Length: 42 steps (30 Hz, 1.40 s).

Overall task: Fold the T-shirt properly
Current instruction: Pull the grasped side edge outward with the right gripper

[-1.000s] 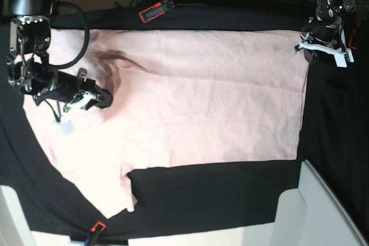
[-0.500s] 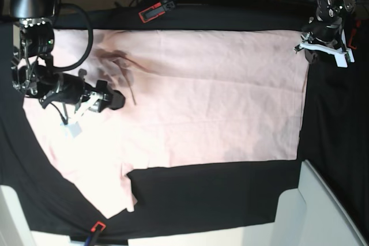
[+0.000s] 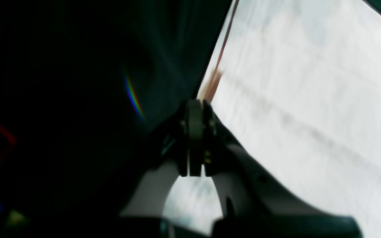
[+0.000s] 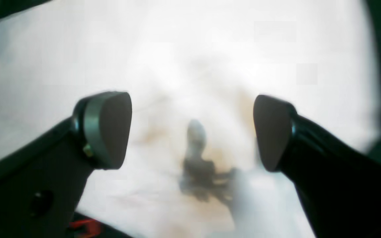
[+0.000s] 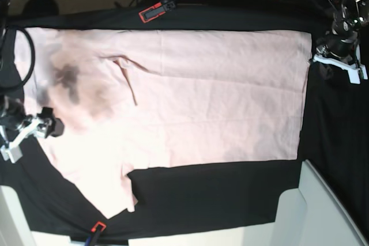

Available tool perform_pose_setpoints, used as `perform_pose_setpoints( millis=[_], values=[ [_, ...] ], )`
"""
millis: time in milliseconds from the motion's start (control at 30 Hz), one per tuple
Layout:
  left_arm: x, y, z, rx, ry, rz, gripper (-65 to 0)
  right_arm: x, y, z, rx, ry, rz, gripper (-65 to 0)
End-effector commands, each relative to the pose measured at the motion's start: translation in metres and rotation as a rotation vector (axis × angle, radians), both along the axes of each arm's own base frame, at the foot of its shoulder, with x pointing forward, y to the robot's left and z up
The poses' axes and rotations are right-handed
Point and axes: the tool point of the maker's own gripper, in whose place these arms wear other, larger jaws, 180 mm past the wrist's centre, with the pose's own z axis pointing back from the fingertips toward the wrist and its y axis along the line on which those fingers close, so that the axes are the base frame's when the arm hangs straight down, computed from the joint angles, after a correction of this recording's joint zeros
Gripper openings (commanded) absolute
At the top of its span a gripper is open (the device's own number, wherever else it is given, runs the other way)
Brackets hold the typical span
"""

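Observation:
The pale pink T-shirt (image 5: pixel 202 96) lies spread flat, plain side up, on the black table cloth (image 5: pixel 219 194). A sleeve points toward the front left. My right gripper (image 5: pixel 43 126) hovers at the shirt's left edge. In the right wrist view this gripper (image 4: pixel 192 132) is open, with only shirt fabric (image 4: pixel 190 49) and a dark shadow below it. My left gripper (image 5: pixel 323 61) is at the shirt's far right edge. In the left wrist view that gripper (image 3: pixel 195 109) is shut, and the shirt's hem (image 3: pixel 212 84) runs into its closed tips.
A red-and-black clamp (image 5: pixel 153 12) and cables lie along the back edge. Another clamp (image 5: pixel 95 229) sits at the front left. A white box (image 5: pixel 311 211) stands at the front right. Black cloth borders the shirt on every side.
My right gripper opened, let go of the shirt and drew back left to its edge. The shirt's left part now lies spread out. My left gripper shifted slightly right and nearer.

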Motion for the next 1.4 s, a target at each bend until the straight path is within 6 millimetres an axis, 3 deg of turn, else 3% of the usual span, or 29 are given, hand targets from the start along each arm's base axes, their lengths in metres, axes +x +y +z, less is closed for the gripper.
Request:
perform_pose_setpoints(
  millis=[0, 200, 367, 500, 633, 767, 967, 1167, 1367],
  values=[
    [0.005, 0.007, 0.012, 0.028, -0.03, -0.012, -65.0, 0.016, -0.018, 0.014, -0.037, -0.038, -0.019, -8.7],
    [0.012, 0.023, 0.026, 0.082, -0.035, -0.038, -65.0, 0.041, -0.067, 0.007, -0.282, 0.006, -0.019, -7.8],
    [0.008, 0.029, 0.027, 0.094, -0.024, -0.034, -65.0, 0.052, -0.059, -0.02, -0.326, 0.063, 0.113, -7.8],
    [0.008, 0.027, 0.026, 0.093, -0.023, -0.038, -65.0, 0.056, -0.058, -0.036, -0.262, 0.056, 0.066, -7.8],
    [0.007, 0.029, 0.025, 0.119, -0.008, -0.049, -62.0, 0.065, -0.059, -0.036, -0.231, 0.026, 0.032, -7.8],
    [0.001, 0.039, 0.021, 0.255, 0.064, -0.092, -57.9, 0.072, -0.059, -0.035, -0.215, 0.007, 0.011, -7.8],
    [-0.017, 0.05, 0.01, 0.29, 0.194, -0.079, -57.9, 0.073, -0.038, -0.052, -0.225, -0.009, 0.065, -7.8],
    [-0.026, 0.07, 0.023, 0.294, 0.179, 0.005, -57.9, 0.066, -0.053, -0.065, -0.253, -0.008, -0.031, -7.8],
    [-0.034, 0.075, 0.024, 0.289, 0.178, 0.042, -57.9, 0.065, -0.065, -0.064, -0.282, -0.009, -0.062, -7.8]
  ],
)
